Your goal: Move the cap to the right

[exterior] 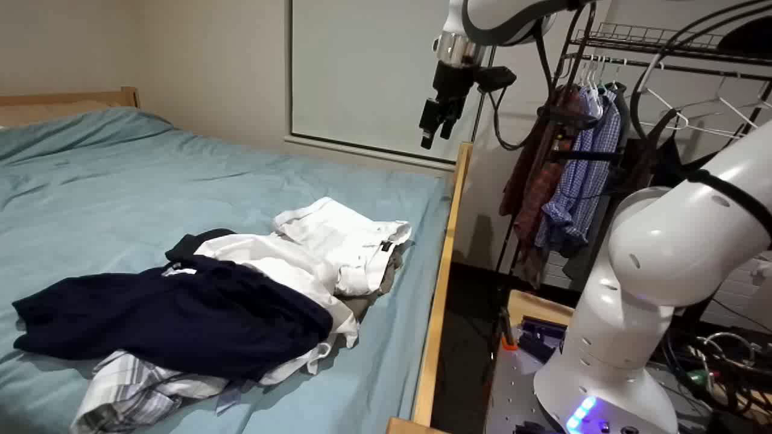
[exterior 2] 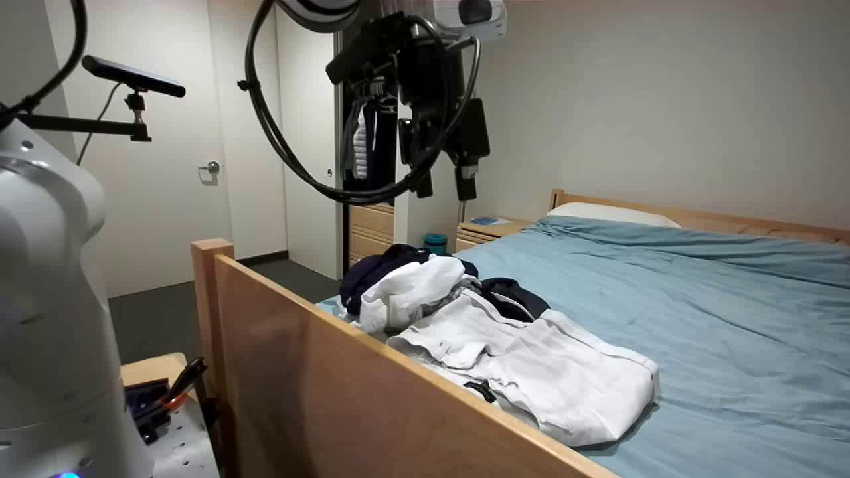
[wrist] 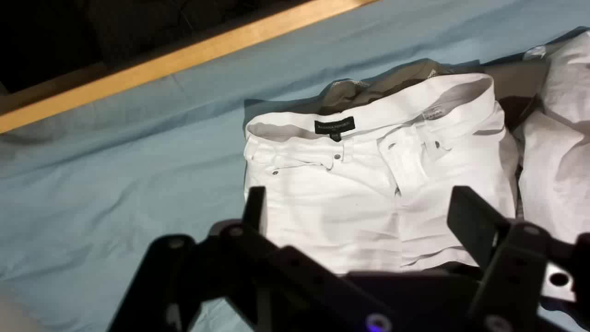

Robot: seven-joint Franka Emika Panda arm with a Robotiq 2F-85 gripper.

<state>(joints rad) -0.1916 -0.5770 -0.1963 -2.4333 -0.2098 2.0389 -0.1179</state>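
No cap can be made out among the clothes in these frames. My gripper (exterior: pixel 436 138) is open and empty, pointing down high above the bed; it also shows in an exterior view (exterior 2: pixel 445 191) and in the wrist view (wrist: pixel 357 207). In the wrist view, white trousers (wrist: pixel 332 198) with a black waistband label lie below and between the fingers, well apart from them. The trousers show in both exterior views (exterior: pixel 356 241) (exterior 2: pixel 571 378). A navy garment (exterior: pixel 181 313) and a white shirt (exterior: pixel 277 259) lie beside them in the pile.
A blue-green bed sheet (exterior: pixel 181 193) lies under the clothes. The wooden bed board (exterior 2: pixel 332 372) rises between the robot base and the bed. A clothes rack (exterior: pixel 603 45) with hanging shirts stands behind the arm. A dark rounded thing (exterior: pixel 748 39), unclear what, sits on its shelf.
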